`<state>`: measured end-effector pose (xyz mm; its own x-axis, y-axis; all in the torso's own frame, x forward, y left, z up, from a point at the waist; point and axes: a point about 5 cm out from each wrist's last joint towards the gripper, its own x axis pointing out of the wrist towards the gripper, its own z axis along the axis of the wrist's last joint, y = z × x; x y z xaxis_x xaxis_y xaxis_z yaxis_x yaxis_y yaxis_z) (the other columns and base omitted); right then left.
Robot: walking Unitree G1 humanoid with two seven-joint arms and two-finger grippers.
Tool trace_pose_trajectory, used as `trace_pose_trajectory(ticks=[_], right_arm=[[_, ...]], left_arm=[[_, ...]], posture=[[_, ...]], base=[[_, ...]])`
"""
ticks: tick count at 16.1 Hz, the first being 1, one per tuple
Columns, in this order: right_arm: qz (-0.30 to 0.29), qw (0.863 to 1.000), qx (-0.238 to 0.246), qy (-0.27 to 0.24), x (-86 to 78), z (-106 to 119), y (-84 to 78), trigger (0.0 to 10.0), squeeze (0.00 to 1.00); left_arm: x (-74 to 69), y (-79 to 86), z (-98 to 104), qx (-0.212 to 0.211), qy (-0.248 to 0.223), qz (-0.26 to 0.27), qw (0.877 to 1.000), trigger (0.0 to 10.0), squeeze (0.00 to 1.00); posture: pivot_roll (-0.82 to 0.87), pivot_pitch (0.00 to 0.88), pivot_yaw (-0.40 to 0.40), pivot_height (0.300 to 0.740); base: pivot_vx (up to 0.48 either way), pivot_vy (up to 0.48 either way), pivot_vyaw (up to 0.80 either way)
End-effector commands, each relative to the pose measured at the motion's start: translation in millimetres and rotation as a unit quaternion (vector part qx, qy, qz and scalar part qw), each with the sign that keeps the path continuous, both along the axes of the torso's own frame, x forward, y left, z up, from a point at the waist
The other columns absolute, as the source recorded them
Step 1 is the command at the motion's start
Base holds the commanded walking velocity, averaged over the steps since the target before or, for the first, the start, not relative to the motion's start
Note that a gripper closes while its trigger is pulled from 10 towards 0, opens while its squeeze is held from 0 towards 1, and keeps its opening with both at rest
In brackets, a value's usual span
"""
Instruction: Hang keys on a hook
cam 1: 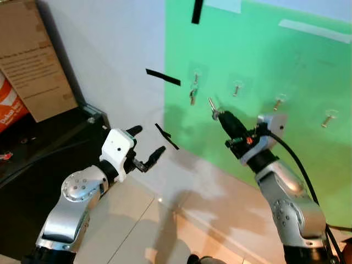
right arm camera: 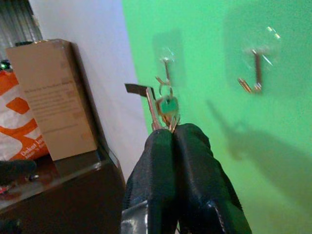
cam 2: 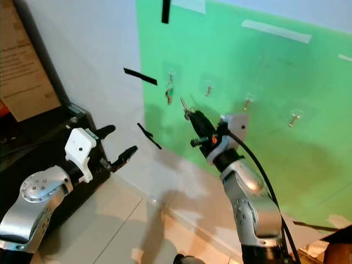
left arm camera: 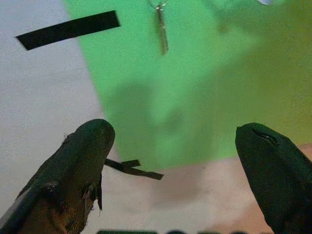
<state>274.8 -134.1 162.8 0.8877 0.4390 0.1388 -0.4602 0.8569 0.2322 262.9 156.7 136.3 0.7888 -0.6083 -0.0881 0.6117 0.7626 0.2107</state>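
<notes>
A green sheet [cam 1: 264, 49] on the wall carries a row of several clear hooks. The leftmost hook [cam 1: 196, 74] has a key [cam 1: 193, 94] hanging from it. Beside it, a second hook [cam 1: 237, 87] is bare. My right gripper [cam 1: 221, 116] is raised close to the wall between these two hooks and is shut on a silver key [cam 1: 212, 105] that sticks out past its tips. In the right wrist view the blade of the held key [right arm camera: 152, 109] rises from the shut fingers [right arm camera: 165, 146], just before the hanging key [right arm camera: 168, 105]. My left gripper [cam 1: 147, 144] is open, lower and to the left.
A cardboard box [cam 1: 38, 60] and an orange bag [cam 1: 8, 107] stand on a dark cabinet [cam 1: 38, 148] at the left. Black tape strips [cam 1: 163, 77] stick to the white wall. Pale floor tiles [cam 1: 137, 220] lie below.
</notes>
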Motion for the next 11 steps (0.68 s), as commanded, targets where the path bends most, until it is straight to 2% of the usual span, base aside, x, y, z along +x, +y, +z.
trace_pose_trajectory(ticks=[1,7,11], right_arm=[[-0.003,1.000,0.003,0.002,4.3,5,-2.4,10.0,0.00],[-0.015,0.999,0.044,-0.004,13.9,17,-7.8,10.0,0.00],[-0.009,0.998,0.062,-0.011,15.0,23,-8.2,10.0,0.00]], left_arm=[[-1.6,-3.3,3,0.000,0.002,-0.020,1.000,10.0,0.15],[-10.3,-9.8,8,-0.029,0.018,-0.081,0.996,10.0,0.16],[-14.1,-13.7,10,-0.039,0.022,-0.093,0.995,10.0,0.16]], posture=[[-0.05,0.000,-0.019,0.740],[-0.05,0.000,-0.025,0.740],[-0.05,0.000,-0.028,0.740]], base=[[0.000,0.000,0.00],[0.000,0.000,0.00],[0.000,0.000,0.00]])
